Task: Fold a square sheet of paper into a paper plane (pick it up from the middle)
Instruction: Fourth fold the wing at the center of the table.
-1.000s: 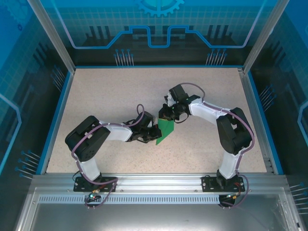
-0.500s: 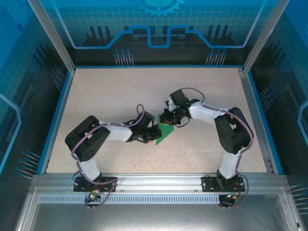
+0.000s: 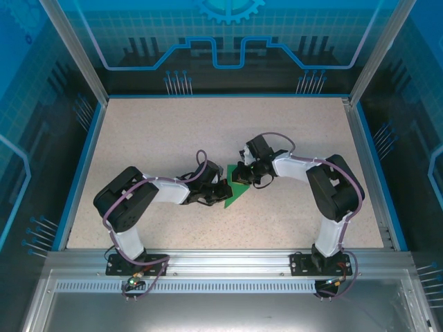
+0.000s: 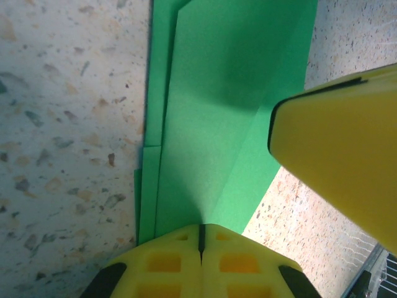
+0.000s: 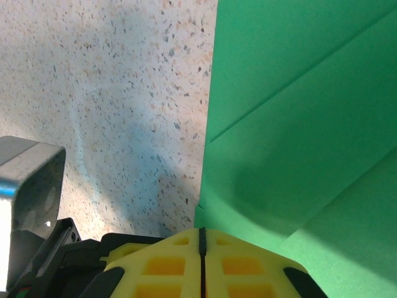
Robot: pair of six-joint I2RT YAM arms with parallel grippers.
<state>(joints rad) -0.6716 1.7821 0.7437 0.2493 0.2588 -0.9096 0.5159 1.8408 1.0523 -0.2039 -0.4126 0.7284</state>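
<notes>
Compared with a second ago, the white-and-black right arm (image 3: 297,166) is reaching lower, its wrist dropped from above the far corner onto the thin, bright green square sheet of paper (image 3: 235,194), which is now lying flatter as a creased triangle. The left arm (image 3: 163,190) is staying where it was.

I am watching the sheet lying near the middle of the speckled beige bench (image 3: 152,131), between the two wrists. Its long edge is running from the far side toward the arm bases, on the left arm's side, and its point is aiming toward the near side. The left jaws are meeting it from the left, at that long edge. The right jaws are coming onto it from the far right. Both are at the sheet, so neither arm is having to reach.

The left jaws are sitting fully closed, with no gap between the yellow fingertips (image 4: 173,261). Those tips are pressing at the paper's (image 4: 211,124) layered edge rather than visibly pinching it. The right jaws are likewise closed tight, their yellow fingertips (image 5: 173,261) bearing on the green sheet (image 5: 298,124) just inside its straight edge, with diagonal creases showing beyond. From the left wrist I am also seeing the right arm's yellow finger (image 4: 341,167) over the sheet's right side.

I am judging this as a crease being pressed flat, with the left tips anchoring. Whether either is trapping a layer I cannot tell. The coming move is turning on sliding along that crease without dragging the sheet.
</notes>
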